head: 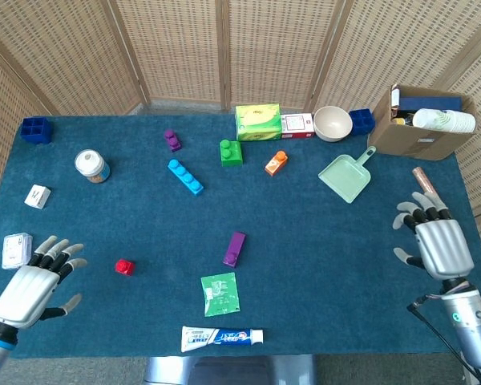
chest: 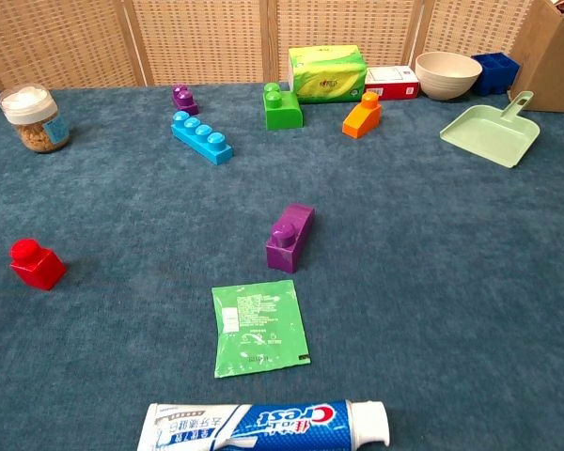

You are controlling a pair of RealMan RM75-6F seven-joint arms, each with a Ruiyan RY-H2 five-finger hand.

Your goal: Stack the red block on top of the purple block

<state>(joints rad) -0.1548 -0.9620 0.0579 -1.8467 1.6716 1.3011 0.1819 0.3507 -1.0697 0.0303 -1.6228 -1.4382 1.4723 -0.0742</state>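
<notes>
The left hand (head: 34,282) hovers at the tabletop's (head: 144,216) 8 o'clock corner, back up, fingers spread wide and holding nothing. The right hand (head: 434,239) sits at 4 o'clock near the edge — also back up, fingers fanned apart, empty. The red block (head: 124,266) lies just at 2 o'clock of the left hand, apart from it. The purple block (head: 234,249) rests near the middle, well apart from the red one — at its 3 o'clock.
</notes>
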